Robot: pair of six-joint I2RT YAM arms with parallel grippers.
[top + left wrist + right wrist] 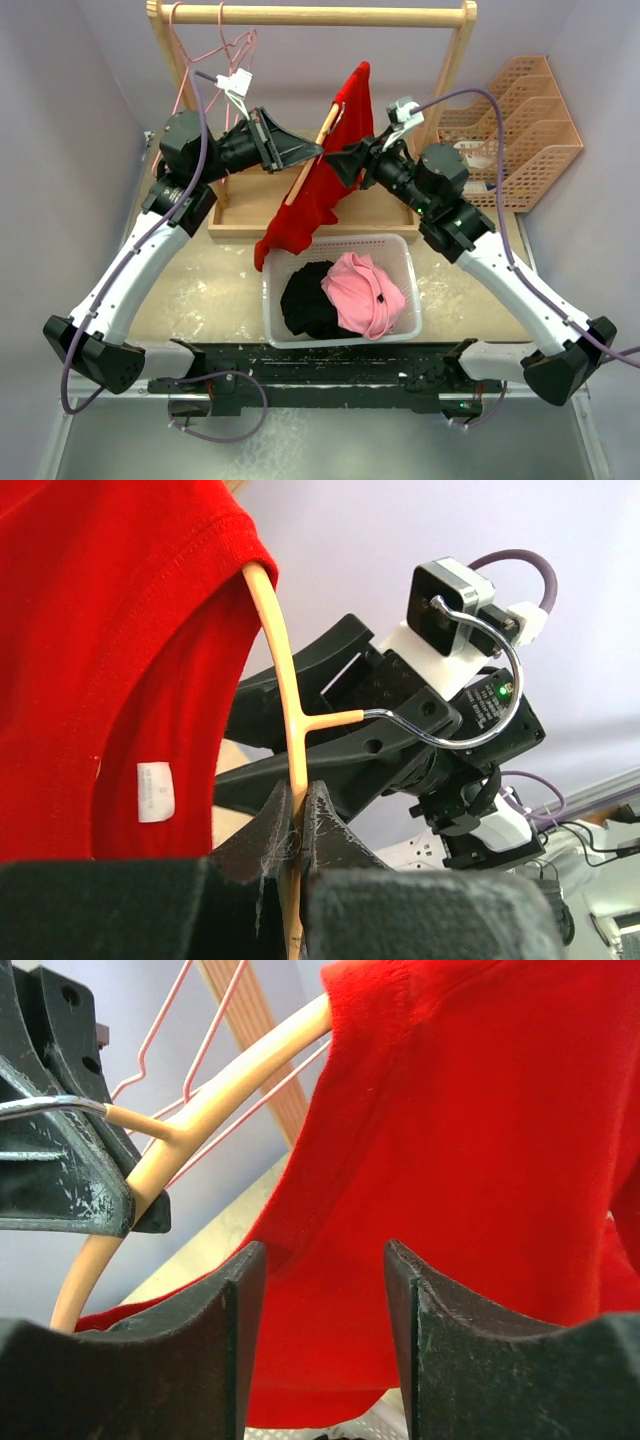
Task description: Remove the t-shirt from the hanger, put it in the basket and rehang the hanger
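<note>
1. Near the table's near edge, about midway along it, I see a white basket (340, 341) with a black garment (305, 300) and a pink garment (362, 295) inside.
2. Just beyond it, the red t-shirt (320, 190) hangs in the air over the middle of the table. It is on a beige hanger (325, 128) that is tilted steeply, and its hem droops toward the basket's far left corner.
3. The left gripper (305, 153) has its fingers (262, 825) clamped together on the hanger's bare arm.
4. The right gripper (338, 158) has its fingers (215, 1330) apart with red cloth between them. I cannot tell whether they touch it.
5. Along the far edge stands a wooden rack (310, 15) carrying pink wire hangers (225, 40).
6. A tan organizer (520, 130) sits at the far right corner.
</note>
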